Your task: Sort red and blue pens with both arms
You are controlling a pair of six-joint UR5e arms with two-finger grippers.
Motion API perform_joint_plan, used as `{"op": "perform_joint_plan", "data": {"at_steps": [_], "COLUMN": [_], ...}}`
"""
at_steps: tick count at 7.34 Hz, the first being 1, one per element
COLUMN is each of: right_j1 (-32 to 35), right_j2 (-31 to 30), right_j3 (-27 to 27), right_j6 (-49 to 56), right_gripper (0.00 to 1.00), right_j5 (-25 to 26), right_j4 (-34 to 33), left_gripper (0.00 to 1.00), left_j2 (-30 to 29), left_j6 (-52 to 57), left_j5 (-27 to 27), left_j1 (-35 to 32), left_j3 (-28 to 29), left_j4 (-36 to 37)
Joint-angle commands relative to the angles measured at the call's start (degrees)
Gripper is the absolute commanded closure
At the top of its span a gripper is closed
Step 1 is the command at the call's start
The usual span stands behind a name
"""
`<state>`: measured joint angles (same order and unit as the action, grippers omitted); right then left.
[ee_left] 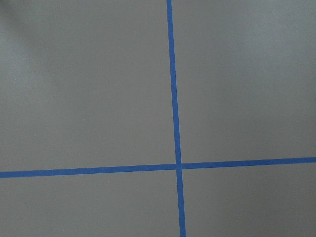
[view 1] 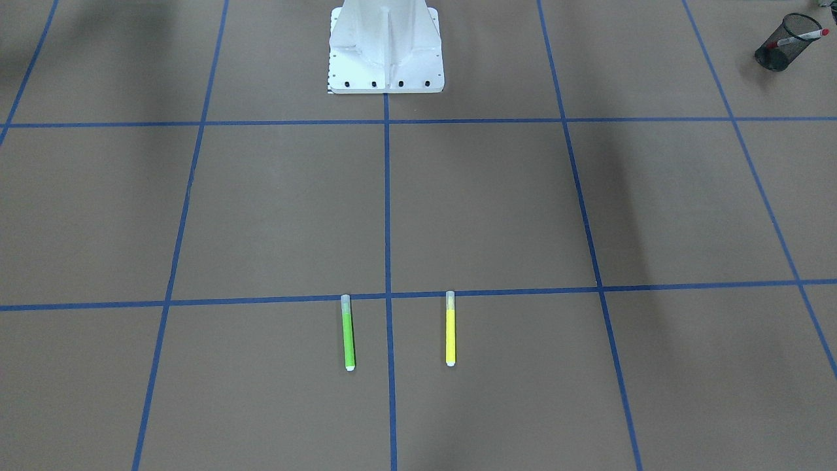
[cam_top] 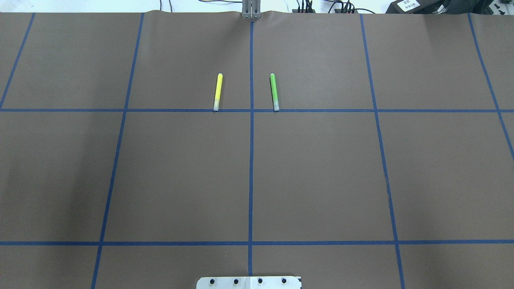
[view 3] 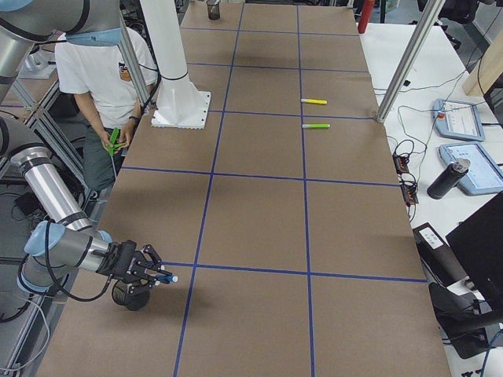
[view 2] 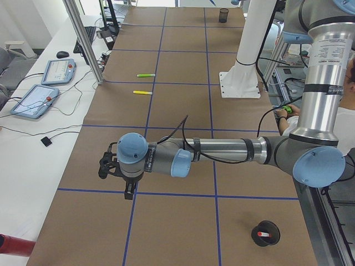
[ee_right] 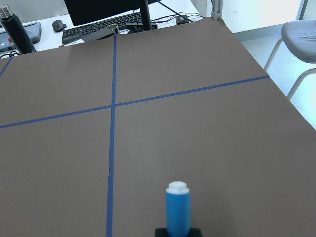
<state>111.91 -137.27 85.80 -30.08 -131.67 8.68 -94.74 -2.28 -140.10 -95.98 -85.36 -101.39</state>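
The red pen (view 1: 803, 37) leans in a black mesh cup (view 1: 779, 44) at the table's end on my left, and shows as a red-and-white tip (view 2: 265, 235) in the exterior left view. The blue pen (ee_right: 177, 210) sticks out of my right gripper (ee_right: 177, 232), which is shut on it. This gripper (view 3: 156, 275) hovers over a second black cup (view 3: 128, 297) at the table's other end. My left gripper (view 2: 128, 192) points down over a blue tape line. It is open.
A green highlighter (view 1: 348, 333) and a yellow highlighter (view 1: 450, 329) lie parallel near the table's far edge. The white robot base (view 1: 386, 49) stands at the middle. A seated person (view 3: 102, 71) is behind the base. Tablets and cables lie past the table's edge.
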Motion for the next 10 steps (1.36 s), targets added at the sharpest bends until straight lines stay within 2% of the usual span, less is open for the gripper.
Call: {"op": "perform_joint_plan", "data": {"at_steps": [1, 3, 4, 9, 10], "right_j1": [8.40, 10.95, 15.49, 19.31, 22.19], "right_j2": [-2.21, -2.82, -2.83, -4.05, -4.06], "right_j3": [-1.68, -2.47, -2.57, -4.85, -6.94], "right_j6": [8.17, 8.28, 8.37, 9.24, 13.43], "right_gripper": [1.00, 1.00, 1.00, 1.00, 1.00], "right_j5": [-1.48, -0.88, -0.70, -0.87, -0.96], "right_j4": [0.03, -0.50, -0.68, 0.11, 0.29], "left_gripper": [0.01, 0.01, 0.01, 0.01, 0.01], "left_j2": [0.00, 0.26, 0.35, 0.26, 0.35], "left_j6": [0.00, 0.00, 0.00, 0.00, 0.00], "left_j5": [0.00, 0.00, 0.00, -1.31, -1.32], "left_j1": [0.00, 0.00, 0.00, 0.00, -0.09], "left_j3": [0.20, -0.24, -0.33, -0.59, -0.59], "left_j4": [0.05, 0.14, 0.14, 0.23, 0.23]}}
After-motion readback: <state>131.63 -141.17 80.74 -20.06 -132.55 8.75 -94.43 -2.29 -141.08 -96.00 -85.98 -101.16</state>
